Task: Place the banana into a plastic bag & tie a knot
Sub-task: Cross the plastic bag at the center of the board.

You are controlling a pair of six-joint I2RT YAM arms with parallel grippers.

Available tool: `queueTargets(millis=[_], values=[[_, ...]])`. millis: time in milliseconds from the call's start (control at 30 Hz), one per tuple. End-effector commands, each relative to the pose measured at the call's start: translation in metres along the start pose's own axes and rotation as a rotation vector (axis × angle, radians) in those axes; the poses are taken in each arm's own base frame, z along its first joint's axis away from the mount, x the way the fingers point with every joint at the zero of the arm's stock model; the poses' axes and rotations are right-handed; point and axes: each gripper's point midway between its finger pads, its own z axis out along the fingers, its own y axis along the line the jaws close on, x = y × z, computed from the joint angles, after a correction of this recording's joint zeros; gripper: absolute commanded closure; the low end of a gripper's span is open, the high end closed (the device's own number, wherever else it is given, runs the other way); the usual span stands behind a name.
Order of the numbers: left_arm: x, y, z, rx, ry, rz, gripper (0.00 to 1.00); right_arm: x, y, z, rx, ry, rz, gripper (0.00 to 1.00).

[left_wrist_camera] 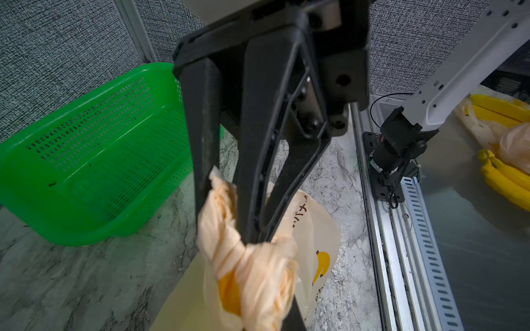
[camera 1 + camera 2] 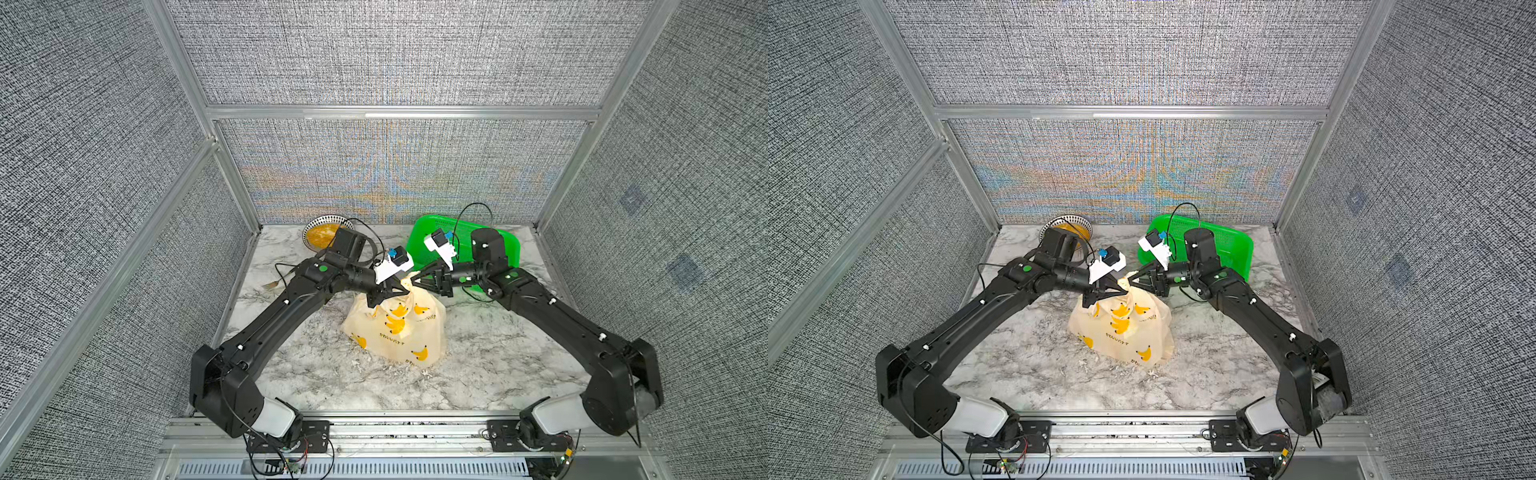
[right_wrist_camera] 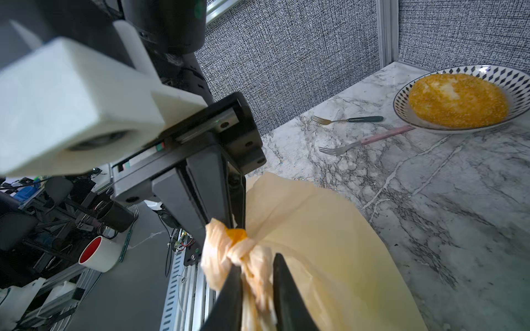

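You have the white-and-grey marble tabletop filling the lower middle of both top views. Your two black arms come in from the bottom corners and meet just below centre. A green perforated plastic basket sits at the back, right of centre, partly behind the right arm.

The thin cream plastic bag, printed with yellow bananas and dark lettering, stands bulging in the middle of the table, directly below the two grippers. The banana itself you cannot make out (the bag hides it).

A round plate with a black-and-white patterned rim, holding a golden breaded piece, lies at the back left.

Your left gripper has its jaws together, clamped on a loose strip end at the bag's top. Your right gripper has its jaws parted, with twisted plastic between them.

The knot, cream handle strips wound together, shows at lower centre of the right wrist view.

Two forks, one dark-handled and one pink-handled, lie near the plate.
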Motion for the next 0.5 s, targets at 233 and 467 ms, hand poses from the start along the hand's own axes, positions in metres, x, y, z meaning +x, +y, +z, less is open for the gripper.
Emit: queueTargets(millis=[233,467], values=[[-0.001,-0.009,-0.010,0.011,-0.020,0.028,1.00,-0.006,0.026,-0.012,-0.120,-0.021,-0.089,0.44],[-0.005,-0.012,-0.015,0.006,-0.038,0.053,1.00,-0.011,0.033,-0.011,-0.175,-0.041,-0.109,0.17]])
